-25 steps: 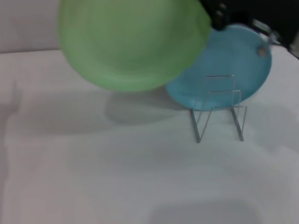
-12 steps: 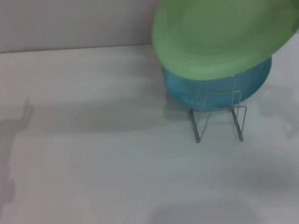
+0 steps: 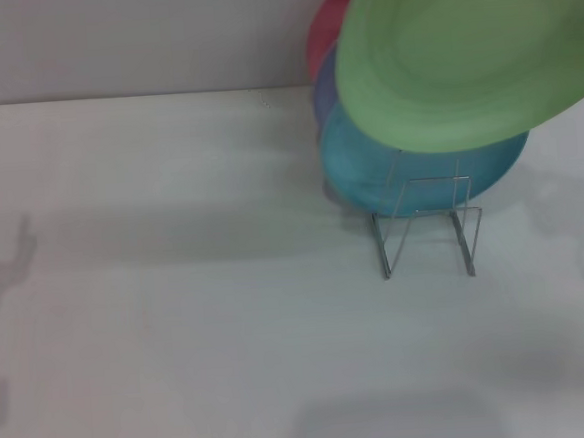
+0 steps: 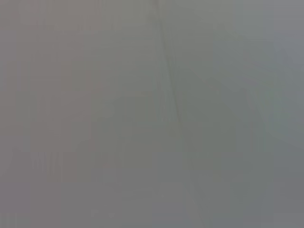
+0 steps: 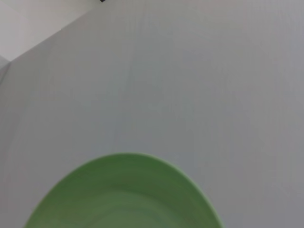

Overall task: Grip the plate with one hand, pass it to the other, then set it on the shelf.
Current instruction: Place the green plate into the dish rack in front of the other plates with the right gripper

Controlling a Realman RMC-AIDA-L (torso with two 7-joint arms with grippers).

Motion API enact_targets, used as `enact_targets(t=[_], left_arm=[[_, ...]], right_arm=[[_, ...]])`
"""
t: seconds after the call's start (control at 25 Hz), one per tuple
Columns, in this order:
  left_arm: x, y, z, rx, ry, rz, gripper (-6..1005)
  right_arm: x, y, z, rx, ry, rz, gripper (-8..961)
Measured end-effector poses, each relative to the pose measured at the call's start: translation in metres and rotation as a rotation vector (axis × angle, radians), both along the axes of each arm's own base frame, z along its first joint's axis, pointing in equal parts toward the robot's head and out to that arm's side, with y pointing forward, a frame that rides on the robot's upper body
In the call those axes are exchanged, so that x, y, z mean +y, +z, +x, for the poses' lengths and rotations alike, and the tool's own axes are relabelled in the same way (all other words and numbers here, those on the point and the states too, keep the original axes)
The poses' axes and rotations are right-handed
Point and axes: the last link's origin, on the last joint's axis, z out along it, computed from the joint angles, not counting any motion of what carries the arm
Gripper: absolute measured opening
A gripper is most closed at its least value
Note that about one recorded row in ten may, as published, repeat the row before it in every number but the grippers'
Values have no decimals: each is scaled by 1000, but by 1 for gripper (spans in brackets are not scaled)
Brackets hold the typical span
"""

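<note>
The light-green plate (image 3: 471, 56) hangs tilted in the air at the upper right of the head view, above and just behind the wire shelf (image 3: 425, 225). It also fills the near edge of the right wrist view (image 5: 123, 194), so my right gripper holds it, though the gripper itself lies outside every frame. The shelf stands on the white table with no plate in its front loops. My left gripper is out of view; the left wrist view shows only plain grey.
A turquoise-blue plate (image 3: 369, 178) stands in the back of the shelf, with a lavender plate (image 3: 323, 91) and a red plate (image 3: 327, 31) behind it. The white table (image 3: 179, 317) stretches left and forward. An arm's shadow (image 3: 6, 279) falls at the far left.
The green plate has moved from the upper left to the upper right, over the shelf. The right gripper has left the head view. The shadow on the left has shifted further left.
</note>
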Motion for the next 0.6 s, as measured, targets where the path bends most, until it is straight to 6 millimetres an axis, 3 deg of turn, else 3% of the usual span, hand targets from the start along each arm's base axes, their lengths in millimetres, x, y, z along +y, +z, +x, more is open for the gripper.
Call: enact_targets(t=[0.36,0.6], left_arm=[[-28,-7,-24,-28,111,-25,799],[-40,-11,-28,-24,118,-40,799]], right_arm=[[-1,3,-2,2,18,2,35],[-3,3,-2,2,22,3,34]])
